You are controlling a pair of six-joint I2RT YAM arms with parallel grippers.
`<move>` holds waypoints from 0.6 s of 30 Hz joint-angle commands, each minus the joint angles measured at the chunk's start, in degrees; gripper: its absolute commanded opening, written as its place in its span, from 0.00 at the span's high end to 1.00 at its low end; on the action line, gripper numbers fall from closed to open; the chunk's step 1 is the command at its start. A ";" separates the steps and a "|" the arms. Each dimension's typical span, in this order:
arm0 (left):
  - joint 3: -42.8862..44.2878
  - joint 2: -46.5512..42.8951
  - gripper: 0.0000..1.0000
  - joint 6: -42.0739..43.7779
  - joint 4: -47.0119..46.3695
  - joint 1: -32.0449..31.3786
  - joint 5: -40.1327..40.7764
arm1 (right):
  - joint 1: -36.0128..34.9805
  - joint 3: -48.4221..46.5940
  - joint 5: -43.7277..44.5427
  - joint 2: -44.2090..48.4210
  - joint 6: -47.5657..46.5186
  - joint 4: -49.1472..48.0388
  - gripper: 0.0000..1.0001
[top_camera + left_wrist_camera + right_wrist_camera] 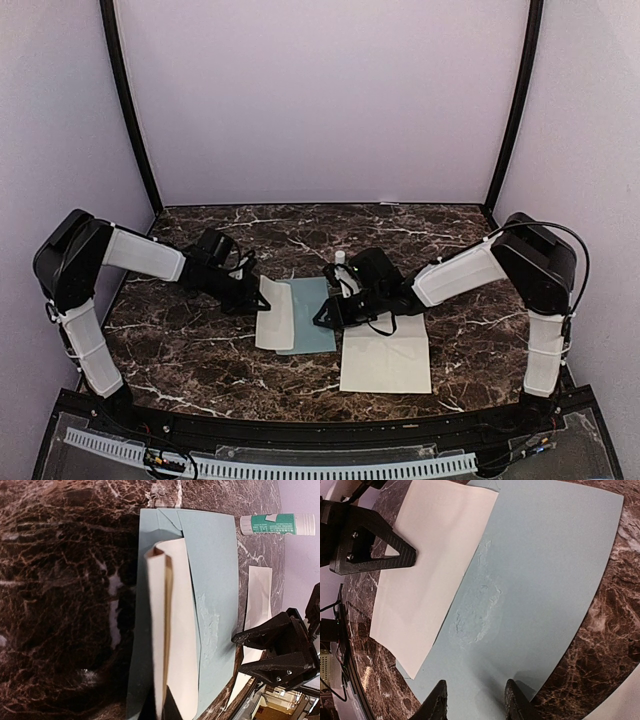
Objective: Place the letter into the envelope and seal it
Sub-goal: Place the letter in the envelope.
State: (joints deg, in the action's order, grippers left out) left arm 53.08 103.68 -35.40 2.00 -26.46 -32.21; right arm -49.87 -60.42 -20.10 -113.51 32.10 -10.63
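From above, the envelope (312,318) lies flat near the middle of the marbled desk (190,350). The folded cream letter (275,314) covers the envelope's 9 o'clock side. The left hand (262,295) reaches in from 9 o'clock and meets the letter's 9 o'clock edge. The right hand (328,308) comes in from 3 o'clock and sits at the envelope's 3 o'clock edge. A glue stick (340,257) stands just beyond that hand, at 12 o'clock from it. A larger paper sheet (386,356) lies at 5 o'clock from the envelope, just beside it.

In the left wrist view, the left hand (167,711) is closed on the letter (175,630), which curls up off the envelope (215,570). The envelope's face has a rough, scuffed patch. The glue stick (277,524) is at 1 o'clock and the right hand (239,654) at 4 o'clock, next to the envelope's edge.

In the right wrist view, the right hand (476,692) has its jaws partly apart at 6 o'clock. The envelope (550,555) reaches down between them, and I cannot tell whether they press on it. The letter (435,560) lies over the envelope at 10 o'clock, with the left hand (410,557) resting on it.
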 commanded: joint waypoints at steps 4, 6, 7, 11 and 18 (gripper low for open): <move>-1.40 0.83 1.00 -1.76 -3.67 0.27 -2.26 | -0.41 -1.01 -0.12 -1.20 0.38 0.26 0.64; -1.50 0.97 1.00 -1.88 -4.35 0.27 -2.71 | -0.40 -1.11 -0.17 -1.22 0.36 0.26 0.64; -1.49 0.95 1.00 -1.87 -4.48 0.27 -2.74 | -0.41 -1.13 -0.17 -1.25 0.35 0.26 0.64; -1.99 1.04 1.00 -2.44 -5.71 0.29 -3.67 | -0.41 -1.21 -0.29 -1.39 0.42 0.26 0.64; -2.97 1.53 1.00 -3.55 -7.96 -0.24 -5.29 | -0.41 -1.54 -0.77 -1.45 0.50 0.13 0.64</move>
State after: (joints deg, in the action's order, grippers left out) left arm 51.16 104.49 -38.20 -3.88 -26.46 -35.57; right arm -49.87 -60.82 -20.34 -113.80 32.10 -10.61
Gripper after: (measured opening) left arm 0.005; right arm 0.358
